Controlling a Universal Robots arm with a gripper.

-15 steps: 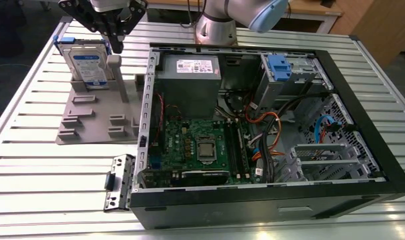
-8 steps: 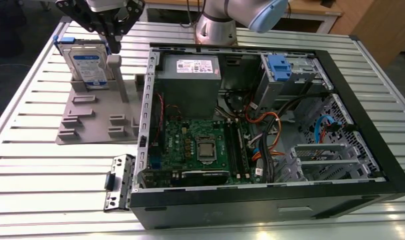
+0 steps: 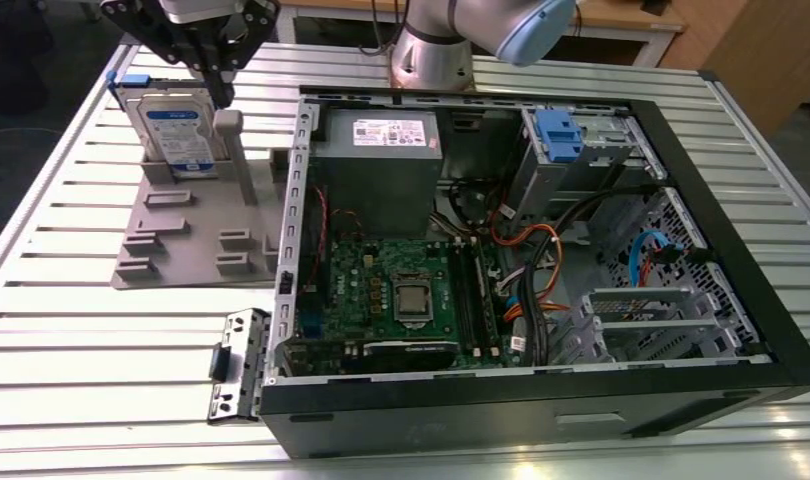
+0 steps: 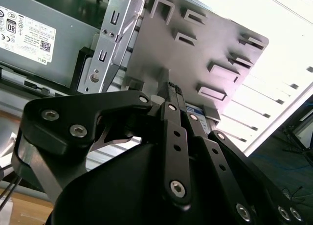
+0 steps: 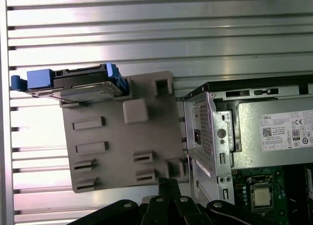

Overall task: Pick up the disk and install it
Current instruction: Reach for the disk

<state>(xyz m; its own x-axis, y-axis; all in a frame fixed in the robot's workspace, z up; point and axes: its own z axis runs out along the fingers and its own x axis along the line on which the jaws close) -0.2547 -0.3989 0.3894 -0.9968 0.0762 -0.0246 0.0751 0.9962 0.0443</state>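
I see one disk upright in one grey holder, its foot hidden there. Above the holder, my gripper is pinched narrow and empty.

The disk stands upright on its edge in a slot of the grey fixture. Its broad silver face, with the white-and-blue label, is turned toward the exterior camera. A blue plastic carrier frames it, with a blue tab showing at about eleven o'clock of that face. In the exterior view it sits at ten o'clock of the scene, and at roughly ten o'clock from the open computer case (outside it, not installed). In the first wrist view it shows edge-on along one end of the fixture, blue carrier ends visible.
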